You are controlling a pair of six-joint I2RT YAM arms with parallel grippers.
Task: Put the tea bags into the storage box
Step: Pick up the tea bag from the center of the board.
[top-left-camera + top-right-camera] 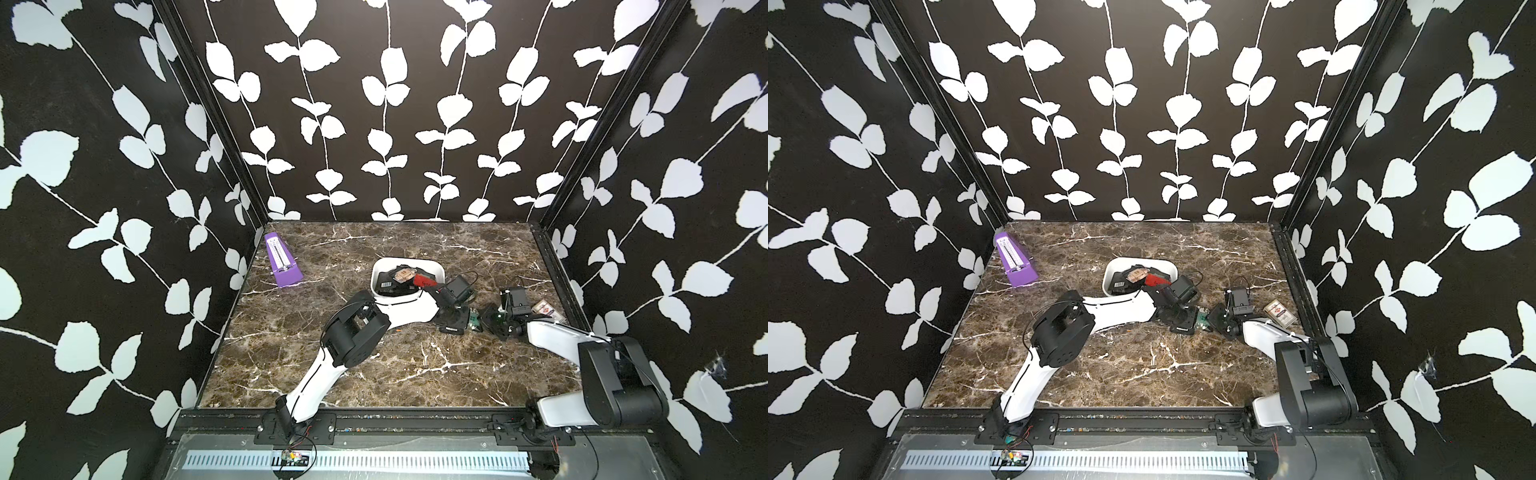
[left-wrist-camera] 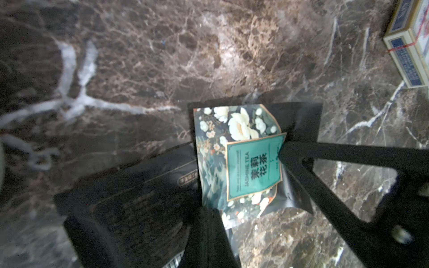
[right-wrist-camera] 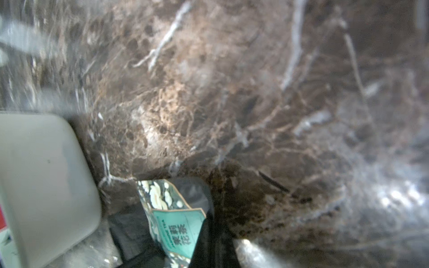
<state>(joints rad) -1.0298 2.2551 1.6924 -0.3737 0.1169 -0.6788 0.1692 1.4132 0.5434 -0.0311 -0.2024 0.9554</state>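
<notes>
Bench (image 1: 374, 374): storage box (image 1: 430, 266) sits just 12 o'clock of centre, several tea bags (image 1: 399, 277) inside. At its 4 o'clock, left fingers (image 2: 209, 236) and right fingers (image 3: 210, 243) are both pinched shut, apparently on one green sachet (image 2: 243, 162). Risk: if you pull both arms apart, it tears or slips free.

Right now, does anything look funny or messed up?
Yes. The left hand and the right hand both seem to pinch the same green tea bag, at different edges. It looks bent between them, beside the storage box, not in it.
</notes>
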